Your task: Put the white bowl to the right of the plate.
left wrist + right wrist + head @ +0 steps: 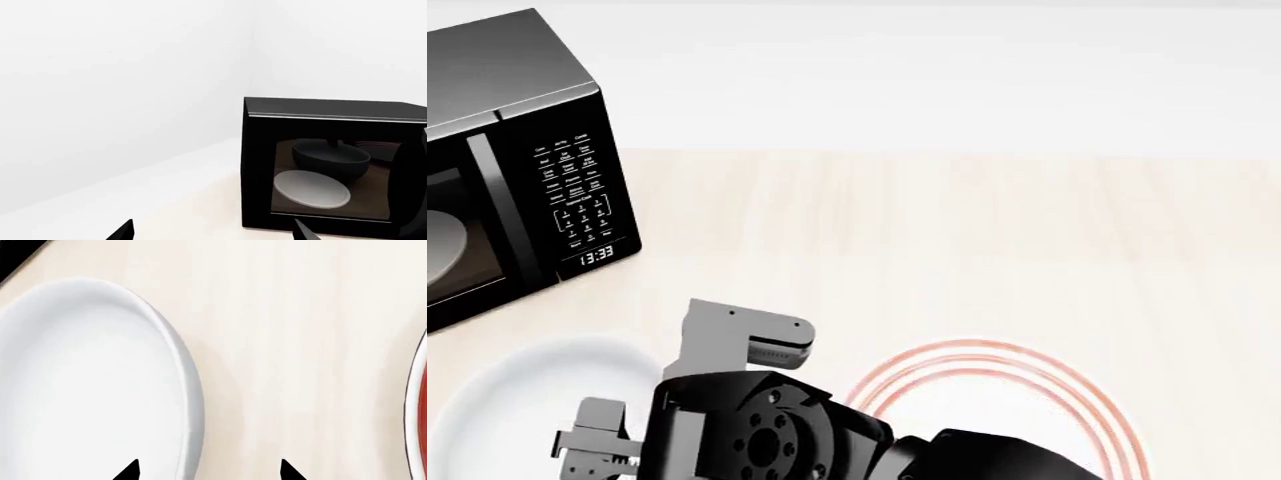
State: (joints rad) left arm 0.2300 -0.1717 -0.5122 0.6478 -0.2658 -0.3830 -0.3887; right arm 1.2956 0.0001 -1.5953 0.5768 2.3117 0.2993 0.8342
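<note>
The white bowl (507, 400) sits at the near left of the table, in front of the microwave. The plate (1001, 390), white with thin red-orange rings, lies to the bowl's right, partly covered by my right arm. My right gripper (598, 445) reaches across over the bowl. In the right wrist view it (210, 471) is open, its tips straddling the bowl's (80, 390) rim, one over the inside and one over bare table. The plate's edge (419, 405) shows beyond. My left gripper (213, 232) is open and holds nothing, facing the microwave.
A black microwave (521, 190) stands at the table's far left; through its door (260, 165) a pale dish (312, 189) shows inside. Light wooden tabletop (961, 230) stretches behind and to the right of the plate. White walls stand behind.
</note>
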